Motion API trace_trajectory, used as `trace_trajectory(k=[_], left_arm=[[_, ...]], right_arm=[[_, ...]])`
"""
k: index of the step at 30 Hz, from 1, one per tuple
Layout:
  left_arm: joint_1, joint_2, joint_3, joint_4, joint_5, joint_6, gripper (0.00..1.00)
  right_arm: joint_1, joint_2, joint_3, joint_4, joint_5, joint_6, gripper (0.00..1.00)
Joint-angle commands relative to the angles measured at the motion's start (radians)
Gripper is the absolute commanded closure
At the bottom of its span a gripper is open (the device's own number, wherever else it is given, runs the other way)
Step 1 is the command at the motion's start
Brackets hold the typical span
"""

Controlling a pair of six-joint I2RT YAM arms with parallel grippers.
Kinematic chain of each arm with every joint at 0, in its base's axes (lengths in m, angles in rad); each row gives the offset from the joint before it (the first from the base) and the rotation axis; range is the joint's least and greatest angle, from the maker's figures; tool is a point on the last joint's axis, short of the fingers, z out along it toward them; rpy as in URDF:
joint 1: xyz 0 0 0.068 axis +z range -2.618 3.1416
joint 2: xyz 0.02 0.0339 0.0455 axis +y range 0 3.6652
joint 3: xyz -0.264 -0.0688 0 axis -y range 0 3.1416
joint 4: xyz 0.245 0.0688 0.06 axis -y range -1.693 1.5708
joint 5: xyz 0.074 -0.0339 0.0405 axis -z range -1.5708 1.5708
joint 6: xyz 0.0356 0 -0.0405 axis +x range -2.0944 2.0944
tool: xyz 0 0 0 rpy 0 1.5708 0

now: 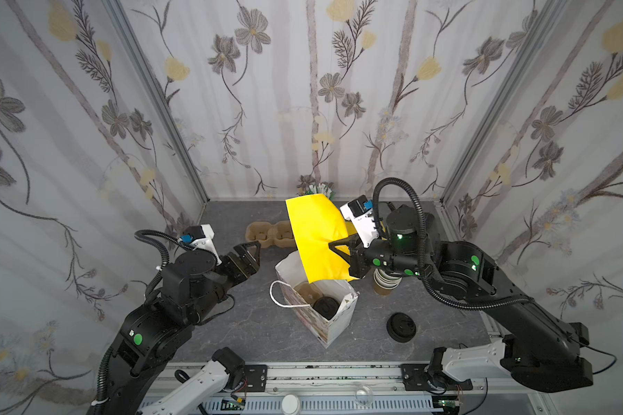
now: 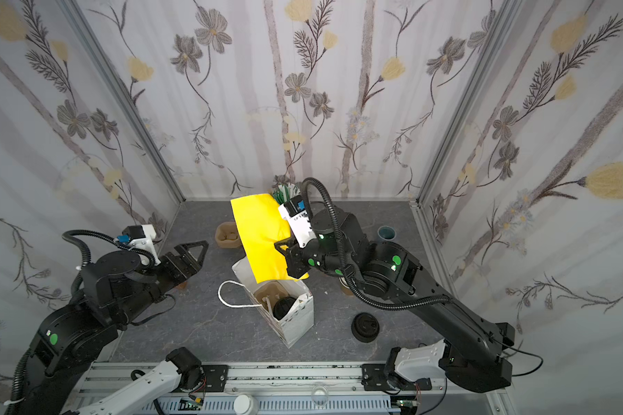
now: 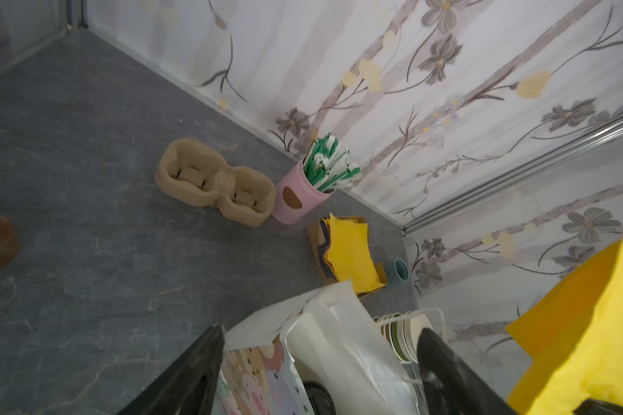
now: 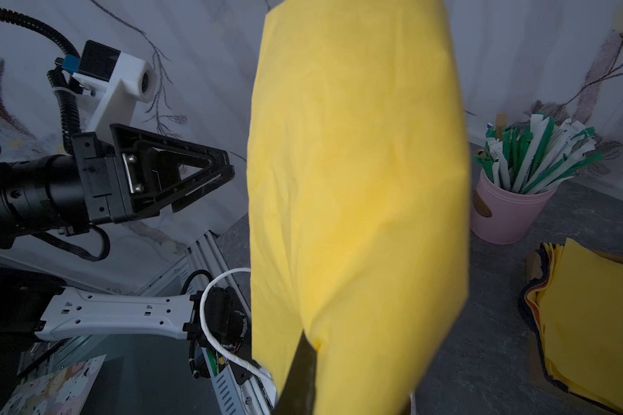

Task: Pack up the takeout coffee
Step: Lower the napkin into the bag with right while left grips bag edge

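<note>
Grey marbled tabletop (image 1: 231,334) — floral walls (image 1: 267,107) around — bears bag (image 1: 335,323).

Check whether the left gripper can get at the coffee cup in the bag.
Probably, from above: the left gripper is open beside the bag, and the coffee cup shows uncovered. The yellow napkin in the right gripper overhangs only the far rim.

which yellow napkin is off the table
The yellow napkin pinched in the right gripper, in the air by the paper bag. The other lies on top of the napkin stack by the pink straw cup.
</note>
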Motion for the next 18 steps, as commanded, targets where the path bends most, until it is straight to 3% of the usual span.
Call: trace_trajectory(k=[1,6,18], left_arm=[[0.001,-0.008,-0.042,-0.058,0.200,-0.151,0.14],[0.000,-0.023,-0.108,-0.032,0.318,-0.227,0.18],[0.000,-0.052,-0.230,0.073,0.467,-0.233,0.59]], right_arm=[[0.067,0.039,0.014,-0.049,0.242,0.039,1.00],[0.134,0.108,0.028,-0.107,0.385,0.047,1.00],[0.201,0.274,0.046,-0.274,0.442,0.071,1.00]])
